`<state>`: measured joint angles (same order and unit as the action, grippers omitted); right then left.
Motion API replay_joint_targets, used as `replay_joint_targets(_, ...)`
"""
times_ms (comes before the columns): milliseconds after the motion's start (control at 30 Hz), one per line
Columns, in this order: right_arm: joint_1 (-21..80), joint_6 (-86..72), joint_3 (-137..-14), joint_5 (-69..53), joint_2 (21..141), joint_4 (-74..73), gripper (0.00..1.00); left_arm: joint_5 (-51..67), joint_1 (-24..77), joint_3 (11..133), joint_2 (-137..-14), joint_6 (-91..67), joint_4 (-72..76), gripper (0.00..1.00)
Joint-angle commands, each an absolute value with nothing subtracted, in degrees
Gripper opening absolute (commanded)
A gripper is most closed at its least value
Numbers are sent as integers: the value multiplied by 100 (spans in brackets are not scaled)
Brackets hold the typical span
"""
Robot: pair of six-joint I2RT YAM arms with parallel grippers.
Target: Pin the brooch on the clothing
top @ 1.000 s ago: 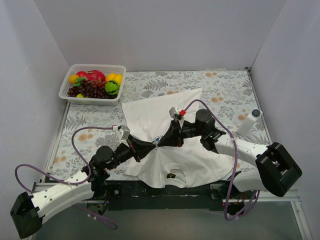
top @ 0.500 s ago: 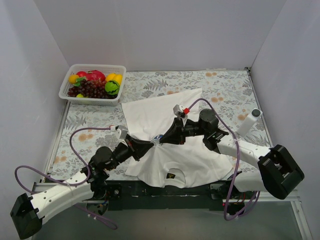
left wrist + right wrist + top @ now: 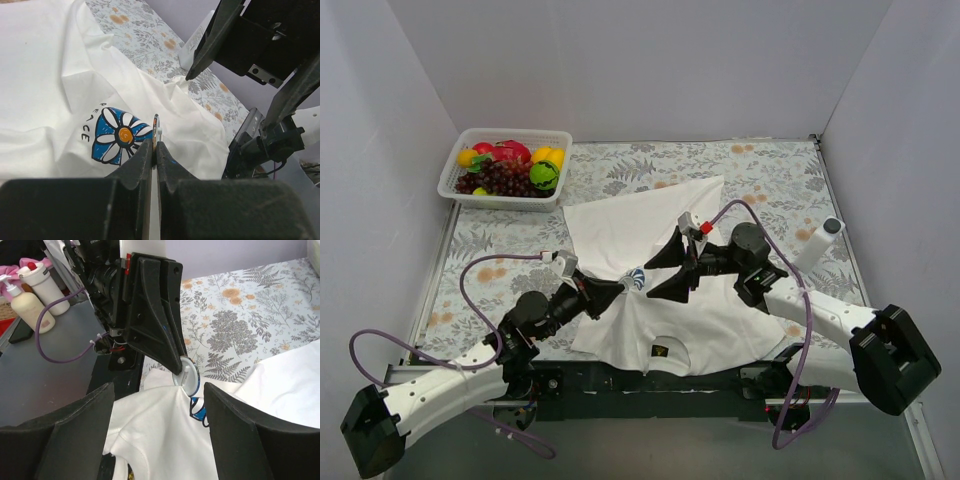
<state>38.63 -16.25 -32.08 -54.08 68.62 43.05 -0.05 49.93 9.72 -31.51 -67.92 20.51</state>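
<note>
1. Left pincer (image 3: 620, 284) is clamping together on the brooch (image 3: 636, 278), a small round white disc with a blue rim, and is gripping it edge-on between both fingertips
2. Right pincer (image 3: 652, 281) is standing wide apart and holding nothing, with both fingertips stopping just short of the brooch and neither one touching it
3. In the right wrist view, the brooch is sitting at the top of a raised fold of the T-shirt (image 3: 620, 225); whether its pin is going into the cloth cannot be told
4. The T-shirt is lying rumpled across the middle of the bench (image 3: 770, 180), with its collar and black neck label (image 3: 661, 351) pointing toward the arm bases
5. Its blue-and-white flower emblem (image 3: 117, 137) is showing just beside the brooch in the left wrist view, on the cloth below the closed fingertips
6. A basket (image 3: 516, 132) of fruit is sitting at the far left corner of the bench, well apart from the T-shirt
7. A white bottle (image 3: 820, 243) is standing on the bench near the right arm
</note>
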Motion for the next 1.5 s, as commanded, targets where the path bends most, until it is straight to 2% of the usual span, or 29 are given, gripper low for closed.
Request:
replay_joint_targets(0,3867,-1380,-3173,-5230,6592,4395,80,-88,4957,1160,-3199,-6610,2013,0)
replay_joint_targets(233,3867,-1248,-3199,-4747,6460,4035,82,-123,4948,1731,-3656,-6153,1276,0)
replay_joint_targets(567,3841,-1143,-3287,-4079,6407,3612,82,747,4966,2847,-5825,-5748,730,0)
replay_joint_targets(800,3806,-1116,-3191,-3815,6223,3656,82,71,5369,3418,-6899,-5573,413,1)
replay_joint_targets(933,3788,-1099,-3199,-3788,6196,3612,82,-132,5546,3638,-7198,-5511,352,22)
replay_joint_targets(967,3779,-1081,-3199,-3805,6196,3630,82,-132,5555,3673,-7233,-5519,343,35)
replay_joint_targets(1033,3771,-1081,-3147,-3814,6161,3682,82,-140,5555,3700,-7207,-5546,395,46)
replay_joint_targets(1067,3762,-1081,-3138,-3823,6144,3700,82,-141,5546,3691,-7172,-5555,413,61)
replay_joint_targets(1133,3771,-1055,-3103,-3823,6065,3744,82,-9,5537,3656,-6988,-5651,518,76)
replay_joint_targets(1167,3762,-1055,-3076,-3823,6004,3744,81,-17,5528,3639,-6909,-5704,588,90)
replay_joint_targets(1200,3762,-1046,-3076,-3832,5977,3770,82,-52,5520,3578,-6725,-5791,667,98)
replay_joint_targets(1467,3744,-1002,-3129,-3823,5933,3665,82,-9,5090,3392,-6232,-6152,1063,98)
